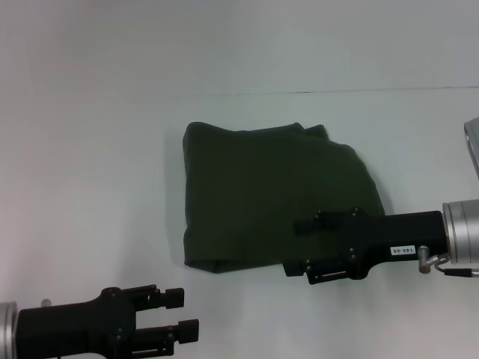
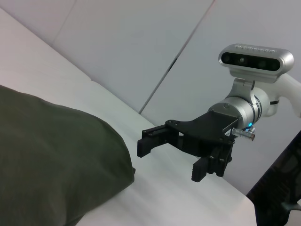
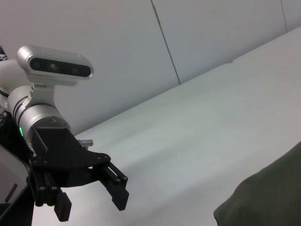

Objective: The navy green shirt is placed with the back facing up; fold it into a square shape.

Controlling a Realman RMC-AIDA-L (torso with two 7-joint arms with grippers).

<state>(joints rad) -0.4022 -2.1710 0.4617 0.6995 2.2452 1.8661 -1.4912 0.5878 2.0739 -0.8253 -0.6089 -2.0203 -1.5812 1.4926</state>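
Observation:
The navy green shirt point(image 1: 254, 194) lies folded into a rough square bundle in the middle of the white table point(image 1: 90, 187). It also shows in the left wrist view point(image 2: 47, 155) and at the edge of the right wrist view point(image 3: 270, 193). My right gripper point(image 1: 298, 247) is open and empty. It hovers by the shirt's near right corner and, in the left wrist view point(image 2: 171, 157), stands apart from the cloth. My left gripper point(image 1: 183, 314) is open and empty near the table's front left, short of the shirt. It also shows in the right wrist view point(image 3: 91, 207).
The table's far edge point(image 1: 299, 93) meets a pale wall behind the shirt. Bare table surface lies to the left of the shirt, behind it and in front of it.

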